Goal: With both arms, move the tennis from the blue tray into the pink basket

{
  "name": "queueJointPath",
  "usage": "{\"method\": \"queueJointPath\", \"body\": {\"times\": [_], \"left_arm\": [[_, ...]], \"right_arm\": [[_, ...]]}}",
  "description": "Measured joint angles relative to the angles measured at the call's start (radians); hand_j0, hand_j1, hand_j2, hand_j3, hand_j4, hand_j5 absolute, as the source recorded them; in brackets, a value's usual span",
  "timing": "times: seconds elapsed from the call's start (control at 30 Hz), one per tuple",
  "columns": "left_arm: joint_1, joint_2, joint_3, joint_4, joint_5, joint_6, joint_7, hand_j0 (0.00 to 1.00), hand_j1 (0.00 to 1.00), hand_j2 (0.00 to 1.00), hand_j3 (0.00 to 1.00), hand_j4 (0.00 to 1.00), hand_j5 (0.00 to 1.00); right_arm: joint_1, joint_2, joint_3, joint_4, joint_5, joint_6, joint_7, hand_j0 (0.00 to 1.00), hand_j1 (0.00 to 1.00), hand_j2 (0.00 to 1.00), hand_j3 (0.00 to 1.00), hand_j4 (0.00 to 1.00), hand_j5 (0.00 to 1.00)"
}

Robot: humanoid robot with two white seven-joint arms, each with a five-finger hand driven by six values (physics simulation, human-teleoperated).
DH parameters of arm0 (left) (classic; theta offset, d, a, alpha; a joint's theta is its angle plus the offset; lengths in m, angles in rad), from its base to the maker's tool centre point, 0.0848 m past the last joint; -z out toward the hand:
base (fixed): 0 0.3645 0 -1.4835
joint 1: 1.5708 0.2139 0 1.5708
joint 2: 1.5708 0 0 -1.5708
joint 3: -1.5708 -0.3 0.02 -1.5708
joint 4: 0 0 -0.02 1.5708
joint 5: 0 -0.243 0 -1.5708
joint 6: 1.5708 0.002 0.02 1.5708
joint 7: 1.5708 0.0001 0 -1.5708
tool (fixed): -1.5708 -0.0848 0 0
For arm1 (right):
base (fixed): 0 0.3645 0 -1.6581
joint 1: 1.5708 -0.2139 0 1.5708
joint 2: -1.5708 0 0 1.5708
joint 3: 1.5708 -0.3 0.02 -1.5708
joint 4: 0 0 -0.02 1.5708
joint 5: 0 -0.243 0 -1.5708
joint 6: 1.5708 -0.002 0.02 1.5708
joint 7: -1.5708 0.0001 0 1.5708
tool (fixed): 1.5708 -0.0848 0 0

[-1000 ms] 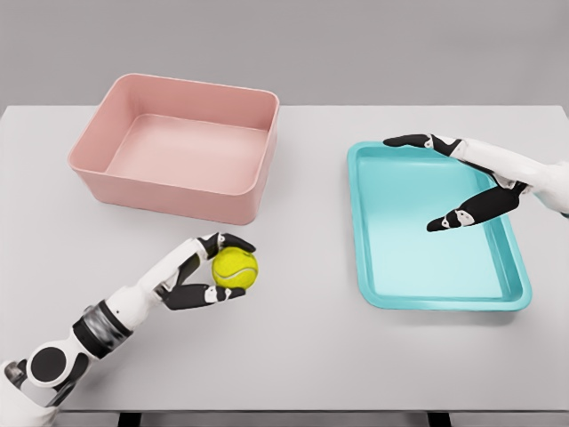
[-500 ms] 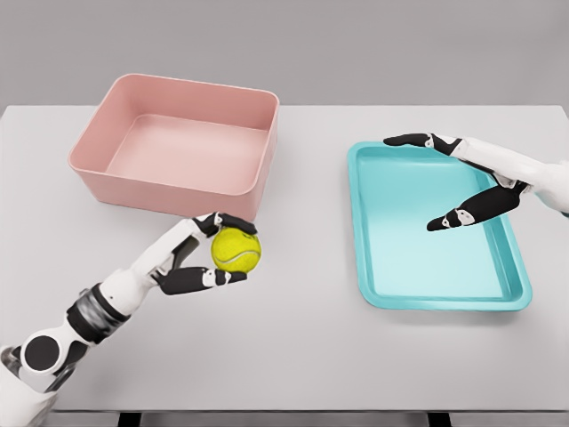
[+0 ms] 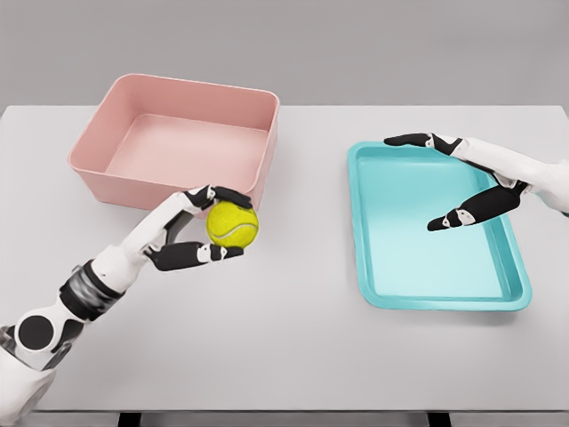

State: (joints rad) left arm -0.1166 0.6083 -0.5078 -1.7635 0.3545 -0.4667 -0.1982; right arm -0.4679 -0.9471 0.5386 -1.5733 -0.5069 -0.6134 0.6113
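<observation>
Yellow-green fuzzy tennis ball (image 3: 233, 223) sits in the grip of the left white-and-black five-finger hand (image 3: 197, 233), held above the white tabletop (image 3: 293, 329), just in front of the near right corner of the pink rectangular plastic basket (image 3: 89, 151). Upper fingers (image 3: 218, 192) wrap over the top of the ball, thumb (image 3: 200, 253) presses from below: a pinch-type hold with the ball mostly exposed on its right side. Ball is outside the basket, not yet over the rim; its height against the near wall is hard to judge from this angle, probably about level with it.

Step in hand: carry ball over the near wall and release inside. To do it well: lift first so ball and knuckles clear the rim, then move far and left toward the basket's middle, not the corner. Keep the pinch steady, since the ball is round and could roll out on the open side. Open the fingers only once the ball is low over the basket floor, so it won't bounce out.

Right white-and-black hand (image 3: 462, 182) hovers over the far right part of the turquoise flat plastic tray (image 3: 373, 276), fingers spread wide, holding nothing. The tray has nothing in it. Right arm is well apart from the left, no collision risk if it waits there.
</observation>
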Motion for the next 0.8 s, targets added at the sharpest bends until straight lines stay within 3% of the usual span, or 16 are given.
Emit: {"method": "queueJointPath", "body": {"times": [0.8], "left_arm": [[-0.133, 0.0, 0.048, 0.021, 0.049, 0.049, 0.001, 0.58, 0.58, 0.58, 0.58, 0.58, 0.58]], "right_arm": [[-0.002, 0.003, 0.0, 0.002, 0.0, 0.0, 0.0, 1.0, 1.0, 1.0, 1.0, 1.0, 1.0]]}}
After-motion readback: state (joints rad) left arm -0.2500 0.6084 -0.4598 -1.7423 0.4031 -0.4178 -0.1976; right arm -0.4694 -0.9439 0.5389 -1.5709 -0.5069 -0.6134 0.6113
